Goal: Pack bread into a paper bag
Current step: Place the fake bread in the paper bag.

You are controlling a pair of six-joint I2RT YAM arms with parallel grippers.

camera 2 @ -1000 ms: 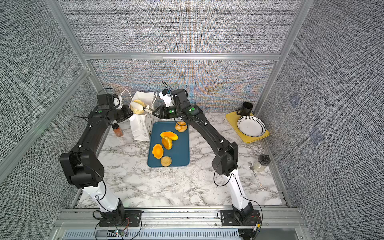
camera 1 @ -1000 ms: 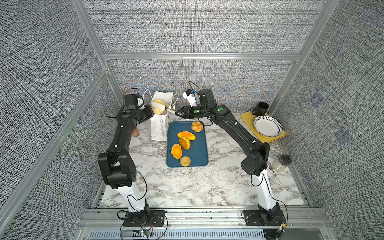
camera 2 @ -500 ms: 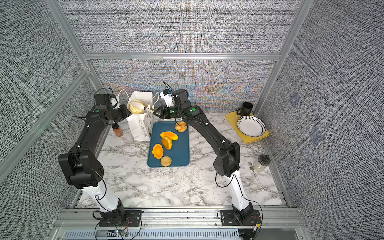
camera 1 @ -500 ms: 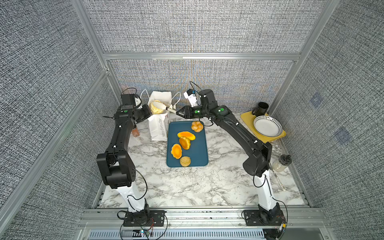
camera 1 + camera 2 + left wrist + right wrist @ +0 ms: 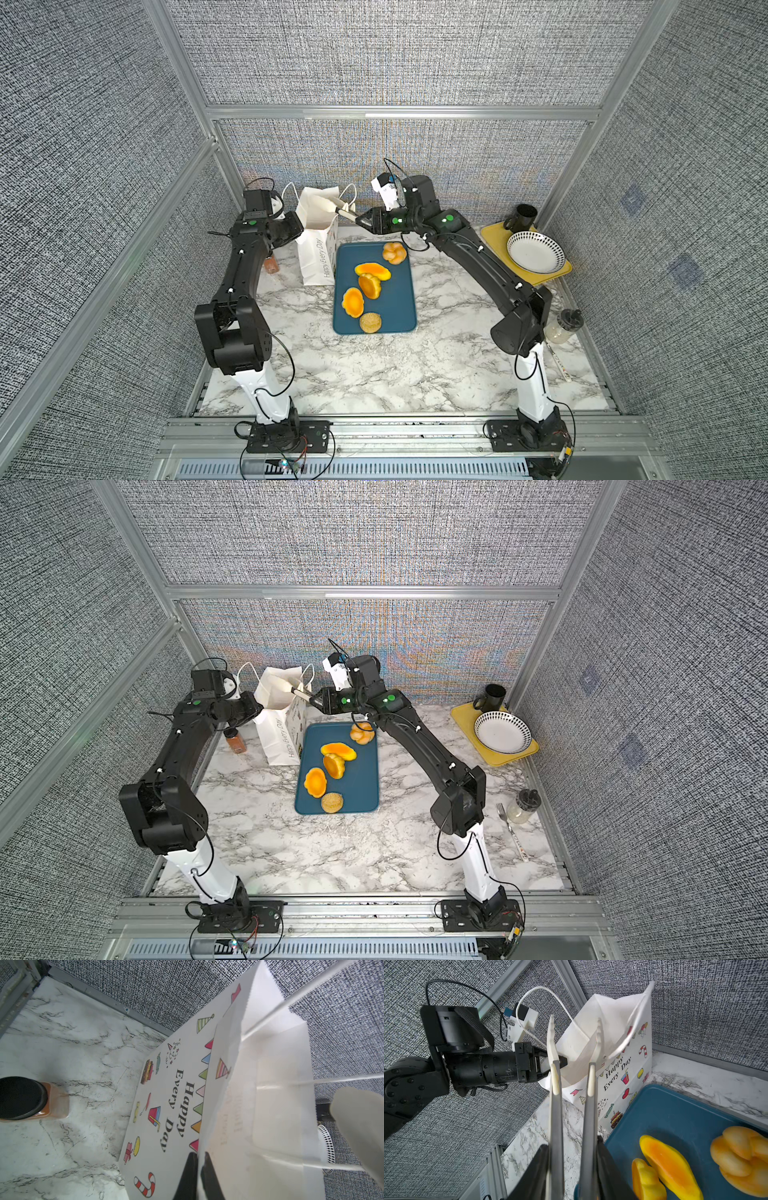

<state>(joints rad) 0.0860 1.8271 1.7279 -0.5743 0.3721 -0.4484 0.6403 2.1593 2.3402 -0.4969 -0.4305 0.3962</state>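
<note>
Nearest, below the right gripper's (image 5: 572,1167) jaws and back toward its arm's base, a flat dark-blue rectangular tray (image 5: 399,307) carries five pieces of the bread (image 5: 369,286). They are a pale crumbly round, three glossy orange-yellow ovals and, almost under those jaws, a pale knotted roll (image 5: 394,252). The tray's edge sits just beside the bag, probably so that each piece travels only a short way.

Farther back, between the two sets of jaws, stands the tall white paper bag (image 5: 618,1076), upright, with cord handles and "Happy Every Day" lettering. The left gripper (image 5: 198,1174) has its jaws pressed flat together on the bag's top rim, one finger on each side of the paper. I judge this is to keep the mouth spread and the bag steady.

The right gripper's jaws are partly closed, clamping the handles of long steel tongs (image 5: 556,1105) with cream tips. The arms of the tongs stand apart, with nothing between the tips, and they reach out over the bag's open mouth. That suggests a drop is finishing or a return to the tray is next. I cannot tell whether any bread lies inside the bag.
</note>
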